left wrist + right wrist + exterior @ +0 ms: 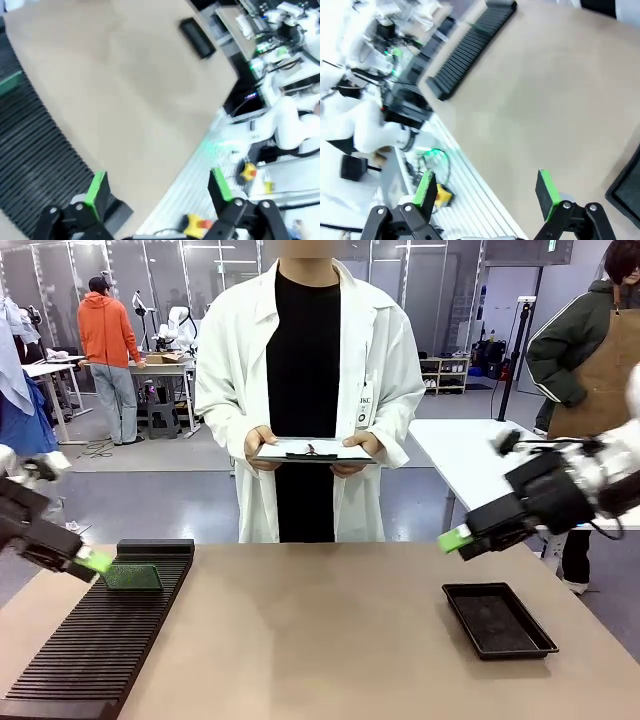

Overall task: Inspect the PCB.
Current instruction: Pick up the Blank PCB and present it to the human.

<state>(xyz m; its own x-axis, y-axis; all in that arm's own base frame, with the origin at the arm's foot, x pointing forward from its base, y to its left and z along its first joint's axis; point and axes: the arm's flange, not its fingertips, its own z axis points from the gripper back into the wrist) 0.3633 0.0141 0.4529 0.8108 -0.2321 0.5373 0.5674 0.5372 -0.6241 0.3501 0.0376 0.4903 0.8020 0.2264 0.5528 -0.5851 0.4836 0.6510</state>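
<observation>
Front camera looks across the tabletop [320, 640] at the person [305, 390]; each wrist camera slants over it from its own side; all share the rack [90, 650] and tray [498, 620].

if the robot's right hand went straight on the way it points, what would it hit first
Likely the bare table, beside the black tray; the right hand is open, depth unclear.
</observation>
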